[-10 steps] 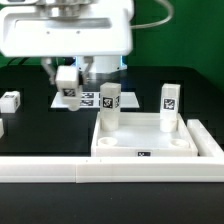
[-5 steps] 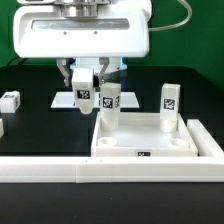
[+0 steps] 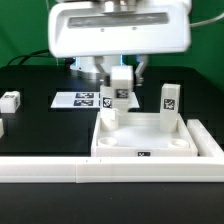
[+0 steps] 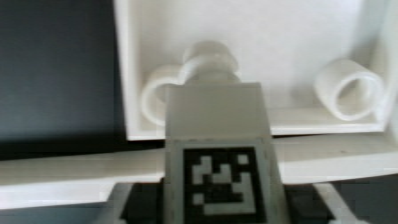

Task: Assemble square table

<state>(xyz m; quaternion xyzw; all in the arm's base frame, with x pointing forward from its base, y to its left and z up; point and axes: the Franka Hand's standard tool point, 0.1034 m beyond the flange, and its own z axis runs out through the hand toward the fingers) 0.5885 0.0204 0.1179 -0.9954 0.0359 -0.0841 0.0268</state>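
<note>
Claw (image 3: 121, 78), pinching a leg (image 3: 122, 95), just slid toward the exterior view's right, off the marker board (image 3: 72, 100) to over the table slab (image 3: 150, 152)'s near left part, so I'd guess socketing it comes next.

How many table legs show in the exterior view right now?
4: held leg in the pincer; socketed leg partly hidden by it; standing leg on the tabletop; loose leg at the exterior view's left. Others may be hidden.
</note>
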